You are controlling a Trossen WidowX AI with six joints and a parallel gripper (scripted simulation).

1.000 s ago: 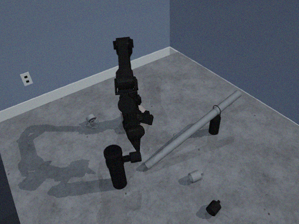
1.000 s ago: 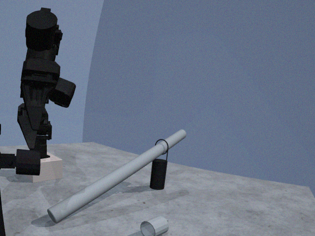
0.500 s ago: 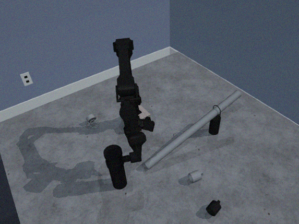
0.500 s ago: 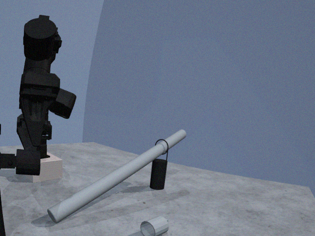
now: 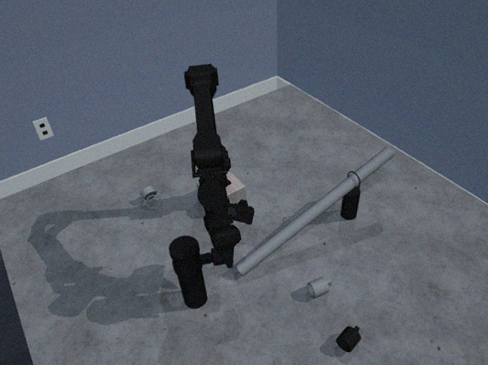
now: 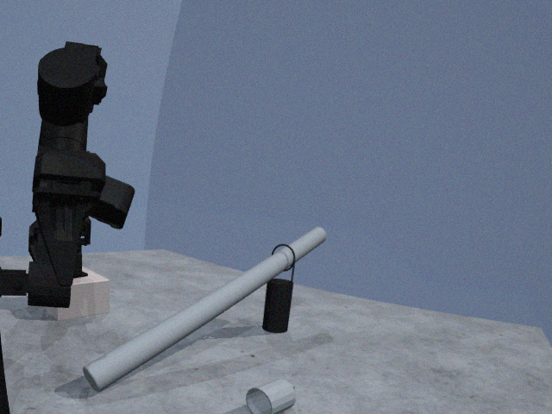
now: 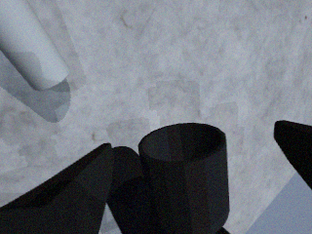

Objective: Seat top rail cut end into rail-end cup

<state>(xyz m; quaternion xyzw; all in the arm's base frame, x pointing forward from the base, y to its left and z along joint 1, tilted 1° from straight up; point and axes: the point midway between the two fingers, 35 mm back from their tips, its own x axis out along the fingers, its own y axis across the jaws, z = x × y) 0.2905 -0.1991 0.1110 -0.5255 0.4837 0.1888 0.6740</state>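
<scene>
The big post (image 5: 193,286) (image 6: 3,379) stands left of the rail. Its dark rail-end cup (image 6: 47,289) (image 7: 190,185) hangs on the band near the post cap (image 5: 184,246), open mouth upward in the wrist view. The grey rail (image 5: 302,223) (image 6: 191,321) (image 7: 29,44) slants through the loop cap's ring (image 5: 359,180) (image 6: 292,254) on the short post (image 5: 350,204) (image 6: 278,306). The rail's cut end is low, near the floor and outside the cup. My gripper (image 7: 192,139) is open, one finger on each side of the cup, apart from the rail. Finger contact with the cup cannot be told.
A pale cup (image 5: 318,286) (image 6: 272,396) and a small black fitting (image 5: 348,338) lie on the floor right of the post. Another pale fitting (image 5: 148,193) lies behind the post on the left. A pale block (image 5: 237,187) (image 6: 89,296) stands at the arm's base.
</scene>
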